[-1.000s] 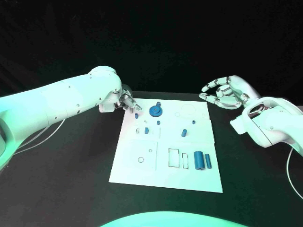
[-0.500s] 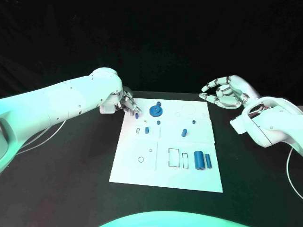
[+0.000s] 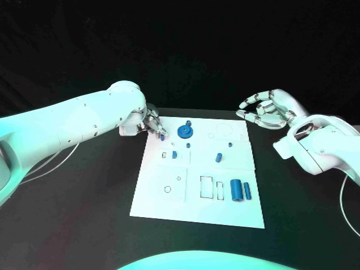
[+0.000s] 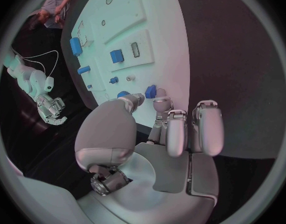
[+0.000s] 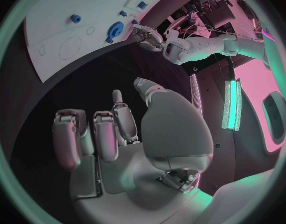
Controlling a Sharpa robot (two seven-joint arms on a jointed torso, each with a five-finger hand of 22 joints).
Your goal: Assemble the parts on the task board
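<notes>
The white task board [image 3: 198, 208] lies in the middle of the black table. My left hand [image 3: 152, 122] hovers at the board's far left corner just above a small blue part [image 4: 150, 91], thumb and fingertips apart. Just beside it a blue gear [image 3: 185, 133] stands on the board. My right hand [image 3: 265, 109] hangs in the air beyond the board's far right corner, fingers loosely curved and apart, with nothing in it [image 5: 118, 134]. Two blue cylinders [image 3: 241, 191] lie side by side near the board's front right. Small blue pieces [image 3: 218, 157] sit mid-board.
A rectangular outline [image 3: 207, 187] and a small ring [image 3: 168, 189] mark the board's front part. Bare black table [image 3: 82, 202] runs along both sides of the board. White cables [image 3: 352, 219] trail at the table's edges.
The left hand has edged slightly toward the board's far left corner, still open above the small part. The right hand has stayed put.
</notes>
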